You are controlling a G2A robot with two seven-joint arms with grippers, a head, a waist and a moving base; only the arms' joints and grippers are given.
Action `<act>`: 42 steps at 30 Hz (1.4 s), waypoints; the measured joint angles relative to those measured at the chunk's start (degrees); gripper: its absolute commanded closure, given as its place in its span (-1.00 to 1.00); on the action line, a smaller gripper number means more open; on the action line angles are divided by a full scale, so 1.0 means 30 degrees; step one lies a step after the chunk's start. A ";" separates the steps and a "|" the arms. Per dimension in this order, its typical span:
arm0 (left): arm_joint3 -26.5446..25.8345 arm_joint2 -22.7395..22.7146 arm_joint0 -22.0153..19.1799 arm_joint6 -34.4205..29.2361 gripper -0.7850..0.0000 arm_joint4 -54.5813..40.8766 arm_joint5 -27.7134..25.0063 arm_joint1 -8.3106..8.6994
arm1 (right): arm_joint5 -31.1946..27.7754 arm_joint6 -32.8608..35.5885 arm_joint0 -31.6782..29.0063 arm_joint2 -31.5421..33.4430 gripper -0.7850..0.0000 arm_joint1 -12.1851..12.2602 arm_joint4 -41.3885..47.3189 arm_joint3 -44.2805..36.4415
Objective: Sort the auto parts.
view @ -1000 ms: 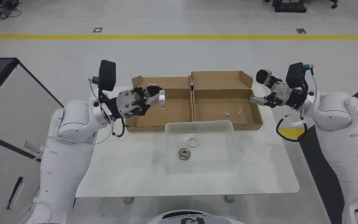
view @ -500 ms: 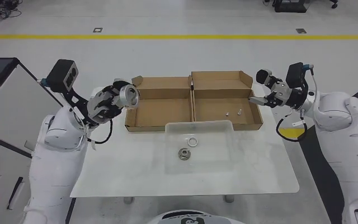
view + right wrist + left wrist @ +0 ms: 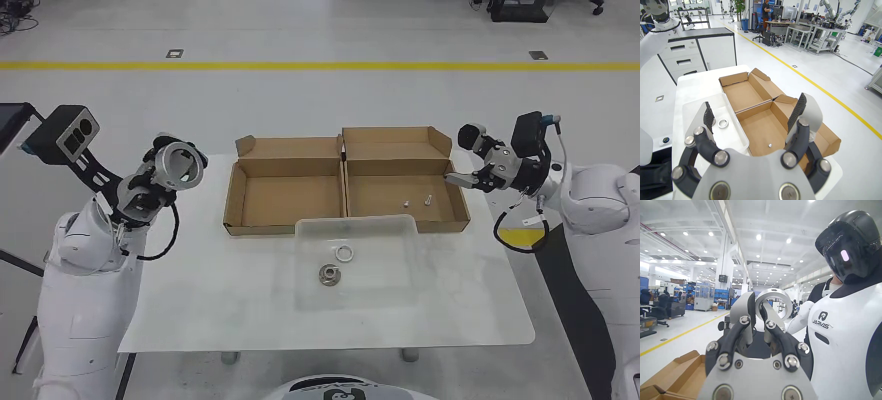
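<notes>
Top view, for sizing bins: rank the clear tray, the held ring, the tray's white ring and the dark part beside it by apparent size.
1. clear tray
2. held ring, though raised nearer the camera
3. white ring and dark part: look alike

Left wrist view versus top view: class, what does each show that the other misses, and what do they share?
Left wrist view: one finger passes through the metal ring, the other presses outside. Top view: a clear tray holding two parts, and the open right hand. Both: the left hand shut on that ring, and a cardboard box.
</notes>
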 measured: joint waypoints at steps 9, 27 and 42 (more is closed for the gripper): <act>0.0000 0.0000 0.0000 0.0000 1.00 0.0000 0.0000 0.0000 | 0.0000 0.0000 0.0000 0.0000 -1.00 0.0000 0.0000 0.0000; 0.0000 0.0000 0.0000 0.0000 1.00 -0.0001 0.0000 0.0000 | 0.0000 0.0000 0.0000 0.0000 -1.00 0.0000 0.0000 0.0000; -0.1644 0.0650 0.1295 0.0922 1.00 -0.2777 0.0590 0.0058 | 0.0000 0.0000 0.0000 0.0000 -1.00 0.0000 0.0000 0.0000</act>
